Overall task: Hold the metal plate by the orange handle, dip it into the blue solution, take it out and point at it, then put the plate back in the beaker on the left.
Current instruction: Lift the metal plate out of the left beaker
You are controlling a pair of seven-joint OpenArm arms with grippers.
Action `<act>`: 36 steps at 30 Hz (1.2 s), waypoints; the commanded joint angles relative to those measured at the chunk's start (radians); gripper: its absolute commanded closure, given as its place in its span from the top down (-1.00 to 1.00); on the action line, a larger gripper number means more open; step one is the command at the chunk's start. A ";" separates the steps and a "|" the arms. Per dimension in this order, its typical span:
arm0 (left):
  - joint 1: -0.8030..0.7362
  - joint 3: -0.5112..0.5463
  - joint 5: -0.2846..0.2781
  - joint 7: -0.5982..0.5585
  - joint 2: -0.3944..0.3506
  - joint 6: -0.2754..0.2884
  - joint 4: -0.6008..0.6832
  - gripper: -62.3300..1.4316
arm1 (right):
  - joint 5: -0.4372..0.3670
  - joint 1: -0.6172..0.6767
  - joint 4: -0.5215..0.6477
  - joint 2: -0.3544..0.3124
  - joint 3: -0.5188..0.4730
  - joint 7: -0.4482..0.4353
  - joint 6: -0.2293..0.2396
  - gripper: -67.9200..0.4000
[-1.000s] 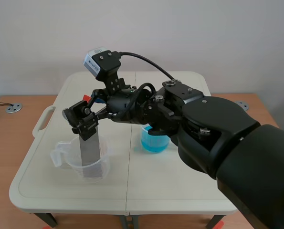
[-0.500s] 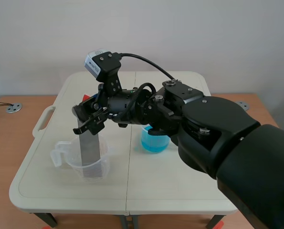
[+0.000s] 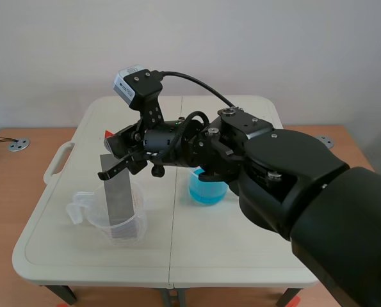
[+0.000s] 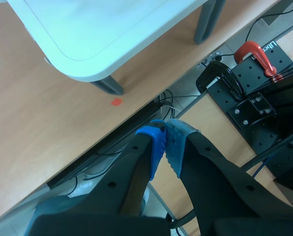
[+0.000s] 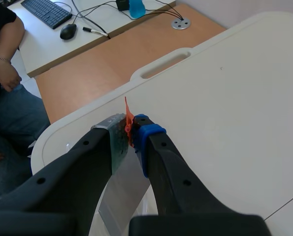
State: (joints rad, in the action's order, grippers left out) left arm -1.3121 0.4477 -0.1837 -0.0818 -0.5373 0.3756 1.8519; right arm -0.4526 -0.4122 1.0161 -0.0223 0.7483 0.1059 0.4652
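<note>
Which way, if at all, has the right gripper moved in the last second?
No. The right gripper has stayed in place and shut on the orange handle, its lower finger rising away from the clear beaker.

The grey metal plate (image 3: 118,198) stood almost upright, its lower end inside the clear plastic beaker (image 3: 91,220) on the left of the table (image 3: 209,256). The right hand (image 5: 129,129) pinched its orange handle (image 5: 128,122). The small beaker of blue solution (image 3: 208,190) sat apart, nearer the middle.
</note>
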 commanded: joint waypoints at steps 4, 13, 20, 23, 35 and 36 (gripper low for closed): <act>-0.005 0.002 -0.010 -0.010 0.005 0.005 0.012 -0.90 | 0.000 -0.020 0.014 0.008 -0.002 -0.061 0.053 -0.95; -0.005 0.002 -0.010 -0.010 0.005 0.005 0.012 -0.90 | -0.012 -0.011 0.016 -0.003 -0.002 -0.100 0.195 -0.95; -0.005 0.002 -0.010 -0.003 0.005 0.005 0.012 -0.90 | -0.027 0.031 0.087 -0.066 -0.004 -0.147 0.243 -0.95; -0.005 0.002 -0.010 -0.003 0.005 0.005 0.012 -0.90 | -0.030 0.054 0.143 -0.100 -0.011 -0.167 0.243 -0.95; -0.005 0.002 -0.010 -0.003 0.005 0.005 0.012 -0.90 | -0.029 0.098 0.349 -0.163 -0.037 -0.144 0.239 -0.95; -0.005 0.002 -0.010 -0.003 0.005 0.006 0.012 -0.90 | -0.029 0.102 0.365 -0.167 -0.039 -0.138 0.238 -0.95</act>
State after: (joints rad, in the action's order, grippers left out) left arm -1.3121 0.4477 -0.1837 -0.0788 -0.5373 0.3779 1.8519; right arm -0.4641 -0.3004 1.3582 -0.1864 0.7265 -0.0174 0.7036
